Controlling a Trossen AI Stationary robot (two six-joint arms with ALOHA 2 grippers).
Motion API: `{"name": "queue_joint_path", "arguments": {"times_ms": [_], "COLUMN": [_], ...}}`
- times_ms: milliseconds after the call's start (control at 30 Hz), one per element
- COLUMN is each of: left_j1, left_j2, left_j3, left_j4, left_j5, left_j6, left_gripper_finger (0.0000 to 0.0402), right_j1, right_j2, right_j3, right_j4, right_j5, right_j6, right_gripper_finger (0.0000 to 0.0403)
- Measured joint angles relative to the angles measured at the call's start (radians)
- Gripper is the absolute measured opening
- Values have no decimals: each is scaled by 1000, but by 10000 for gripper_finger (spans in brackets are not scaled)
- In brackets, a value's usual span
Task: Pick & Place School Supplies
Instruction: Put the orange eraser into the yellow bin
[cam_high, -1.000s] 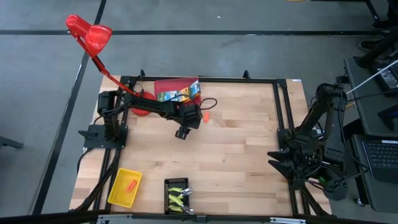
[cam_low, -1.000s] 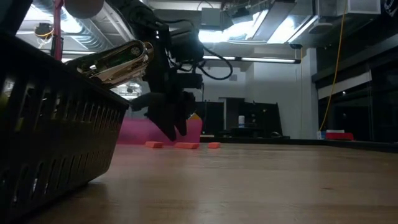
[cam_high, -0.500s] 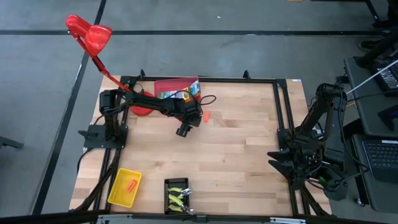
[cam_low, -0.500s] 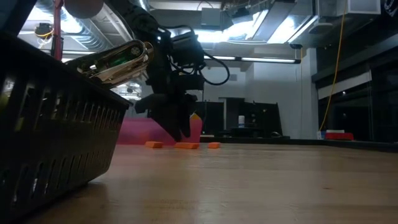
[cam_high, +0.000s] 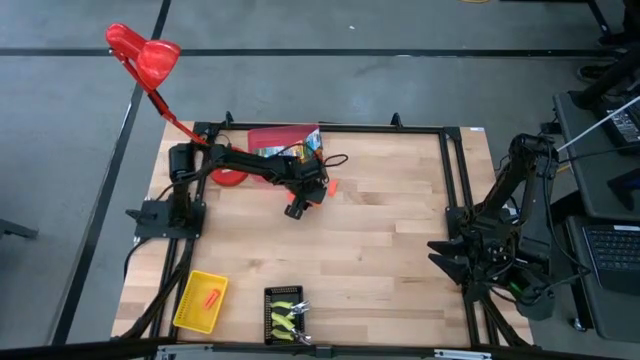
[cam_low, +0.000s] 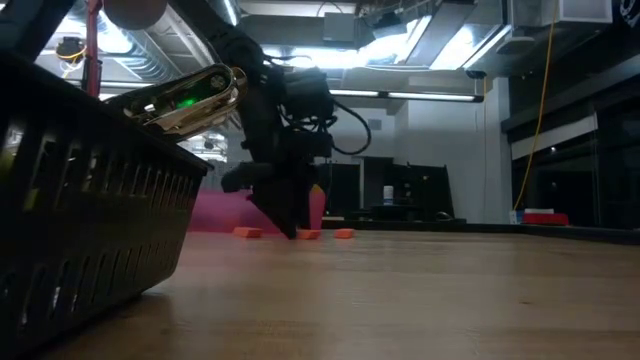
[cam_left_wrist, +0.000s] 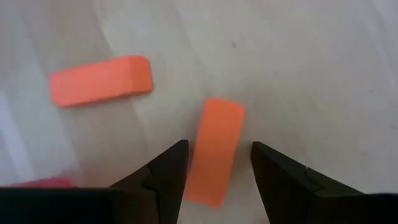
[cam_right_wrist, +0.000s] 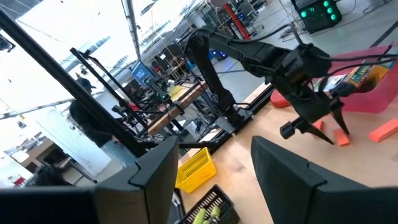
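My left gripper (cam_high: 298, 207) is open and low over the table, near the red tray. In the left wrist view its fingers (cam_left_wrist: 217, 148) stand on either side of a stubby orange piece (cam_left_wrist: 219, 121) lying flat on the wood; I see no touch. A second orange piece (cam_left_wrist: 99, 81) lies beside it. The low view shows the gripper (cam_low: 290, 226) just above the table among the orange pieces (cam_low: 343, 233). Green-and-yellow boxes (cam_high: 286, 152) sit in the red tray (cam_high: 270, 133). My right gripper (cam_right_wrist: 214, 180) is open and waits at the table's right edge (cam_high: 470, 262).
A yellow tray (cam_high: 187, 310) at the near left holds one orange piece (cam_high: 211, 297). A black basket (cam_high: 270, 318) at the near edge holds yellow-green-handled tools (cam_high: 287, 318). The red desk lamp (cam_high: 140, 50) stands off the far left corner. Bare wood spans the middle and right.
My left gripper has moved down toward the table and a little toward the far edge, closing in on the orange pieces beside the red tray. Its tips now sit just above the wood. The orange pieces have stayed where they were.
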Motion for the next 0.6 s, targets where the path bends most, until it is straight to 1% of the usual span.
{"name": "queue_joint_path", "arguments": {"times_ms": [167,233,300,467,533,600], "left_j1": [-17,-18,-18,-1,3,3], "left_j2": [56,65,68,70,70,69], "left_j3": [65,89,100,108,109,109], "left_j4": [-35,-45,-56,-88,-94,-94], "left_j5": [-4,7,11,40,52,55], "left_j6": [25,24,16,-29,-54,-71], "left_gripper_finger": [173,163,144,79,61,53], "right_j1": [0,0,0,0,0,0], "right_j2": [0,1,3,3,3,3], "right_j3": [0,0,0,0,0,0], "right_j4": [40,53,73,111,111,111], "right_j5": [1,0,0,0,0,0], "right_j6": [-4,-10,-29,-89,-97,-97], "right_gripper_finger": [207,207,207,207,207,207]}}
